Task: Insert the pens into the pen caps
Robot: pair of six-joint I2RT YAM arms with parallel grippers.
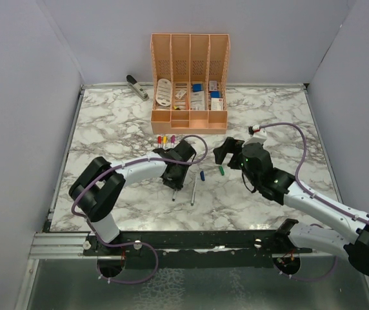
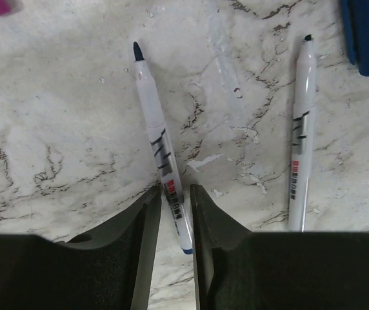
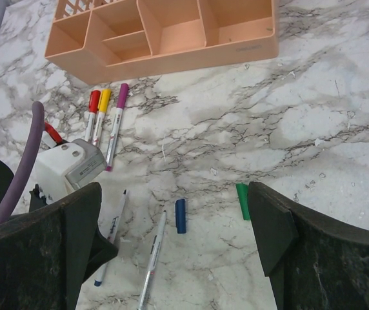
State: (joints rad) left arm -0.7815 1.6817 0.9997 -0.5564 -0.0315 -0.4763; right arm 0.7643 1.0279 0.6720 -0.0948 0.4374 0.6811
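— Where is the left tool (image 2: 175, 188)?

— Low over the worktop (image 2: 55, 129), one finger on each side of the back end of a bare pen (image 2: 153, 116) that lies flat on the marble. Only a sliver of gap shows beside the barrel, so I cannot tell whether it is pinched or just straddled.

— And the other uncapped one?

— A second pen (image 2: 300, 142) lies just to the right of the first, roughly parallel and not touching it. Its dark tip points the same way. The blue cap (image 3: 180, 216) rests loose just beyond that tip, and the green cap (image 3: 242, 201) lies further right, well apart from both pens.

— The right tool (image 3: 175, 187)?

— Spread wide and gripping nothing; in its wrist view the two loose caps show between its fingers.

— Anything else?

— Three pens (image 3: 102, 116) with caps on (red, yellow, magenta) lie side by side in front of the peach organiser (image 1: 189, 121). A grey stapler (image 1: 137, 87) sits at the back left.
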